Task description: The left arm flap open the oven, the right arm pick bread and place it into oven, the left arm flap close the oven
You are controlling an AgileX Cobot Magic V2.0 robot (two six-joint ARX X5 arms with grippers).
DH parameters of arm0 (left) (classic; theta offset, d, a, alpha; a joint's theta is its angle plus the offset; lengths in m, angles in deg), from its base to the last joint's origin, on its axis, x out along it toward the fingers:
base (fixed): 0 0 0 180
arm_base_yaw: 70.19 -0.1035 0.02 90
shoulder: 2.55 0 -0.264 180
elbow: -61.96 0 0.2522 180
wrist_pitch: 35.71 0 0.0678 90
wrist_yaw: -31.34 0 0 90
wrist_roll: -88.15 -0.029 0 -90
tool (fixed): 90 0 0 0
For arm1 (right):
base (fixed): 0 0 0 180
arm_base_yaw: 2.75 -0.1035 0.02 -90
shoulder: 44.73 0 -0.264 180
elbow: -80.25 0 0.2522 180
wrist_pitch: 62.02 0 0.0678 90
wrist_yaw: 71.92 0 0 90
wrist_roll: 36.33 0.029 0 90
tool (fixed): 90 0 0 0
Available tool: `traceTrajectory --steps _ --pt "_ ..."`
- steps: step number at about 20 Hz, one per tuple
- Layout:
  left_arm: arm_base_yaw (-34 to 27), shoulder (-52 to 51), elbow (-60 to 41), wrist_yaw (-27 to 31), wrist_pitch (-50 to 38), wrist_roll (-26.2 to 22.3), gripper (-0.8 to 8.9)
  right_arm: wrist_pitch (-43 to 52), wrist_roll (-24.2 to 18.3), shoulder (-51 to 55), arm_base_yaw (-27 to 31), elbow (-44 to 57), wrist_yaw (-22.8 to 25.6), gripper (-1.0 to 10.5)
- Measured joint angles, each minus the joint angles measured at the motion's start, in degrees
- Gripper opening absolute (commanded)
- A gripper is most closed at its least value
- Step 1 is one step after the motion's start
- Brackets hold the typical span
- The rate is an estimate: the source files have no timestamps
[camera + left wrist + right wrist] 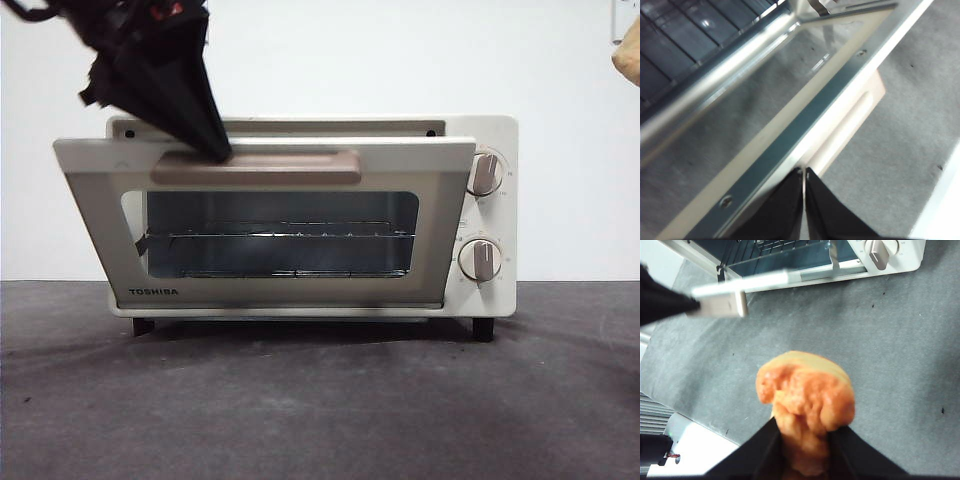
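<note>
The cream oven (495, 300) stands mid-table with its door (95, 200) tilted partly open, hinged at the bottom. My left gripper (220, 152) is shut to a point and rests on the beige handle (270, 167) near its left end; the left wrist view shows its tip (804, 172) against the door's top edge beside the handle (855, 120). The wire rack (280, 237) shows through the glass. My right gripper (802, 432) is shut on the golden-orange bread (805, 395), held in the air above the mat in front of the oven (900, 262). The bread (628, 62) peeks in at the upper right.
A grey mat (320, 400) covers the table in front of the oven. A white wall (560, 60) stands behind it. Two beige knobs (485, 172) sit on the oven's right side. The white table edge (695, 445) lies off the mat's side.
</note>
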Motion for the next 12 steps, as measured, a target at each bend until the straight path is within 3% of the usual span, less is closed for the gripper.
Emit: traceTrajectory --steps 12 --pt "6.5 -5.7 -15.5 4.9 -12.8 9.4 0.12 0.0 0.0 0.0 0.0 0.0 0.0 0.9"
